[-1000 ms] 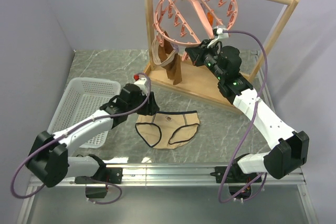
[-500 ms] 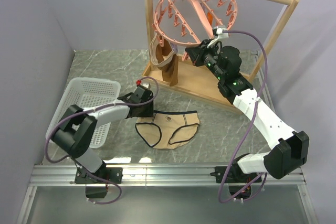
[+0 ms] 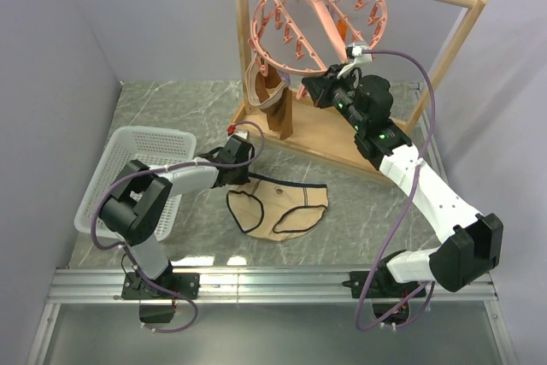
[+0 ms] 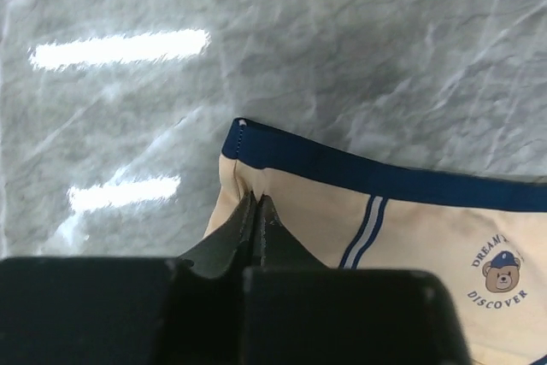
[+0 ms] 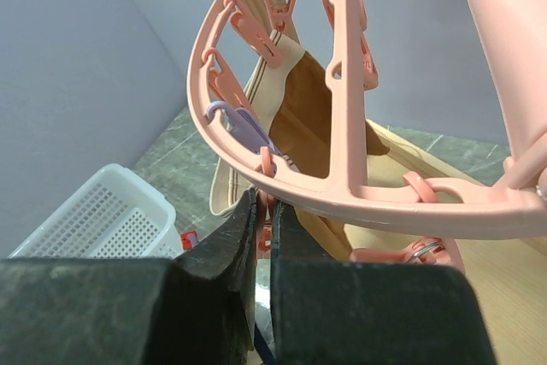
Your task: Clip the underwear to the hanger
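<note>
Tan fabric lying flat at the centre: showing a pair of light tan briefs with thin dark trim [image 3: 282,211], spread out on the grey marbled surface [image 3: 376,203], just in front of the base of a pale wooden rack frame [image 3: 342,147]. Reaching low across from the left and pinching the upper left corner of the briefs with the left claw [image 3: 246,179]. Pressing its two black fingers [image 4: 226,245] together on a raised fold of cloth just under the dark blue waistband, with no gap between them in the left wrist view. Also showing there two thin blue stripes and a small bear print on the cloth.

Hanging by its hook from the top rail of the frame, well above the briefs: a salmon-pink plastic circular drying hanger [image 3: 320,10] ringed with small clip pegs. Reaching up to the near rim of that ring with the right claw [image 3: 309,87]; holding its dark fingers [image 5: 222,254] almost together, with one pink peg caught in the slim gap between them. Dangling from pegs on the ring's left side: a darker brown garment with a pale band [image 3: 275,104]. Sitting at the far left of the surface, apart from the briefs: a white plastic lattice basket [image 3: 137,164].
</note>
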